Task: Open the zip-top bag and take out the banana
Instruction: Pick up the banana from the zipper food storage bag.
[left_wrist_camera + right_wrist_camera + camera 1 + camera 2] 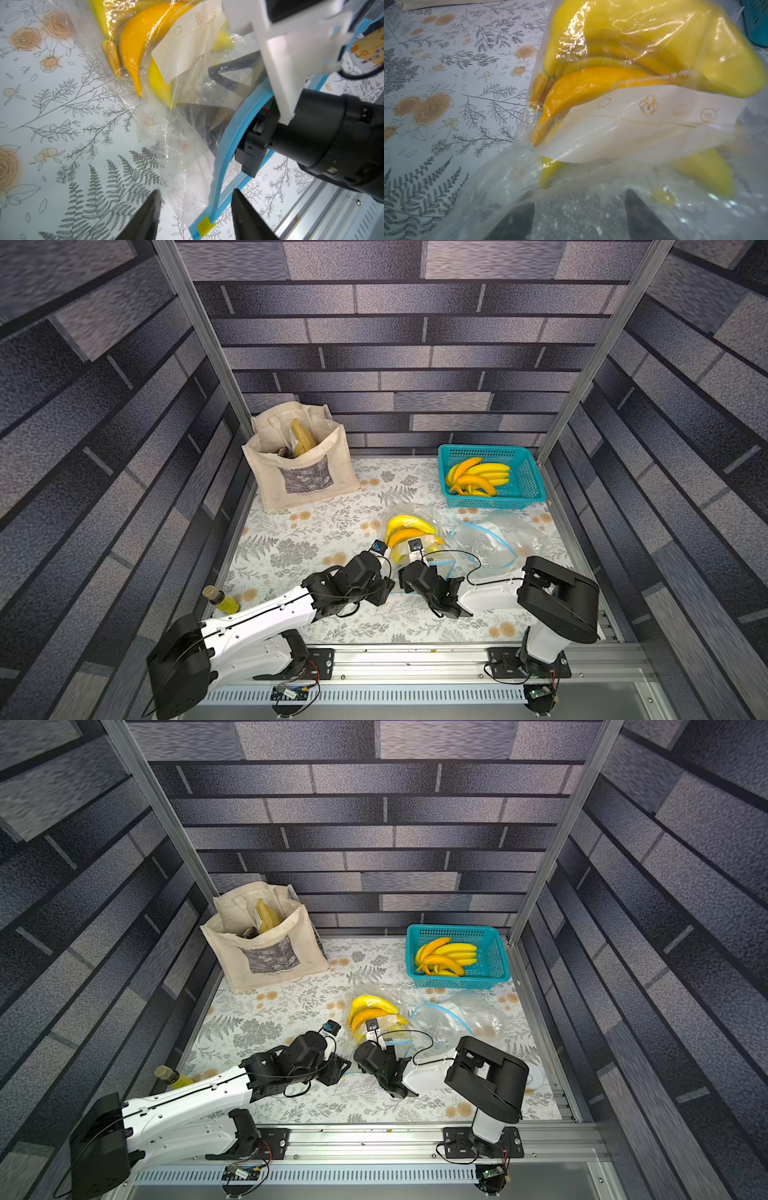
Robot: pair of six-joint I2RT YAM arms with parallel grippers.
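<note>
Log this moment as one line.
clear plastic zip-top bag: mouth open | left gripper: open, straddling blue zip corner | right gripper: open, inside bag | yellow banana bunch: bagged

Chinese characters, apparently 桃西米, on a round orange-and-cream package point(366, 49). White label panel point(643, 124) of the clear zip-top plastic bag point(500, 187): brown outline pictograms only. Cream canvas tote bag point(306, 481): small caption under its grey print, illegible.

Canvas tote point(299, 485), teal basket point(484, 448), bottle point(224, 600) — floral tablecloth point(316, 531) beneath
</note>
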